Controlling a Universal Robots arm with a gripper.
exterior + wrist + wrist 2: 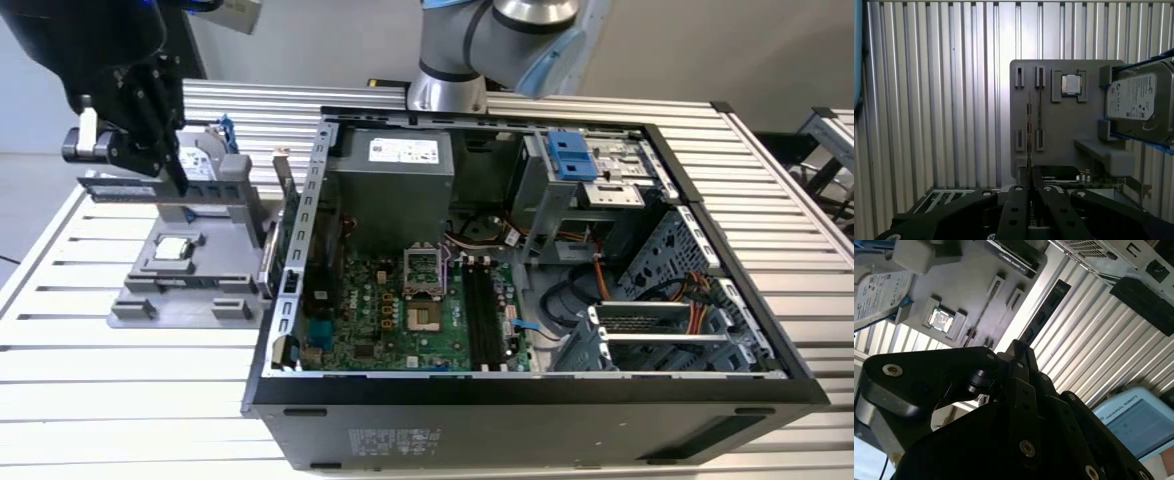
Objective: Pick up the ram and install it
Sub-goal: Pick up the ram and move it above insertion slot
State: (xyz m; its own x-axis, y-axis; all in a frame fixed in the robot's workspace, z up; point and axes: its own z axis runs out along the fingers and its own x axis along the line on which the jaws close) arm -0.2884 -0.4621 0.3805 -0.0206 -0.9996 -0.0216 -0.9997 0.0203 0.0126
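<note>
My black gripper (167,160) hangs over the grey parts fixture (187,270) on the exterior view's left, outside the open computer case (534,390). It is shut on the ram (1046,315), a long dark strip with a row of black chips that reaches out past the fingertips in the second wrist view. In the first wrist view the ram (1029,130) is edge-on, a thin line above the fixture (1064,130), with the gripper (1029,172) closed around its near end. In the exterior view the ram (123,187) lies level, clear of the fixture. The motherboard's long black memory slots (483,320) are inside the case.
On the fixture sit a silver hard drive (1139,97) with a white label and a small square processor (1071,84). Another thin strip (1040,110) stands in a fixture slot beside the held ram. The case walls, power supply (394,180) and drive cage (667,330) surround the motherboard.
</note>
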